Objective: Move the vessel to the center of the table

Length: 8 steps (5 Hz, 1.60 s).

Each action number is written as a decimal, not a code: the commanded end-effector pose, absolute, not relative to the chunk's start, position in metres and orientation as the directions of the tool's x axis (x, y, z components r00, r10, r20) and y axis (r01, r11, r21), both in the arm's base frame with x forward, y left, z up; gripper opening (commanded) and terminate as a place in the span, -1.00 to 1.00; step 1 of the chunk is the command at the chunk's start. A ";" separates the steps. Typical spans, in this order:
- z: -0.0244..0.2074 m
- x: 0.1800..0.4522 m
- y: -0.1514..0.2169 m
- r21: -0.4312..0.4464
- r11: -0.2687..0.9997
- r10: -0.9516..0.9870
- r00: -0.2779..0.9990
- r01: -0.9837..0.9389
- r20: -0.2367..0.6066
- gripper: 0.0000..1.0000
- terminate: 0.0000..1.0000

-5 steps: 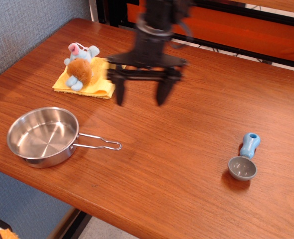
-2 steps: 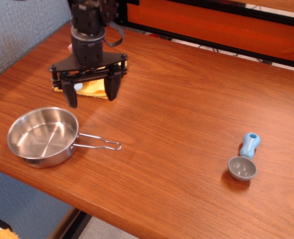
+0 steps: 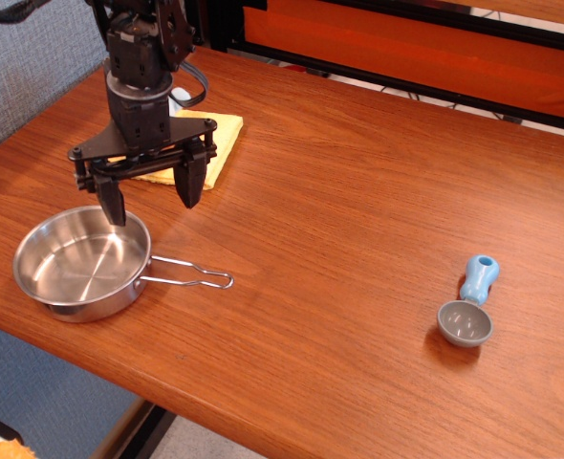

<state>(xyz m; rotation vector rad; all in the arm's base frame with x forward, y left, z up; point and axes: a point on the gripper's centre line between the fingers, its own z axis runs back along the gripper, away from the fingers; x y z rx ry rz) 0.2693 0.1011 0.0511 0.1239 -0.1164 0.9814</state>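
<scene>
The vessel is a round shiny steel pan near the table's front left edge. Its thin wire loop handle points right. The table is reddish-brown wood grain. My black gripper hangs just above and behind the pan's far right rim. It is open and empty, fingers spread wide, with the left fingertip over the pan's back rim and the right fingertip over bare wood.
A yellow cloth lies behind the gripper, partly hidden by the arm. A small grey scoop with a blue handle sits at the right. The table's front edge runs close below the pan.
The gripper has moved left and toward the front, from mid-table to just above the pan's rim. The arm now hides the plush toy on the cloth. The pan has not moved.
</scene>
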 end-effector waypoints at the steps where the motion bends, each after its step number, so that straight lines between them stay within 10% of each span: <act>1: 0.039 0.265 0.102 0.003 0.530 0.841 0.527 -0.848 0.125 1.00 -1.00; 3: 0.019 0.260 0.100 -0.018 0.474 0.874 0.468 -0.881 0.129 1.00 -1.00; 4: 0.017 0.257 0.100 -0.031 0.457 0.883 0.449 -0.889 0.136 -1.00 -1.00; 8: 0.041 0.269 0.095 0.052 0.554 0.820 0.556 -0.831 0.139 -1.00 -1.00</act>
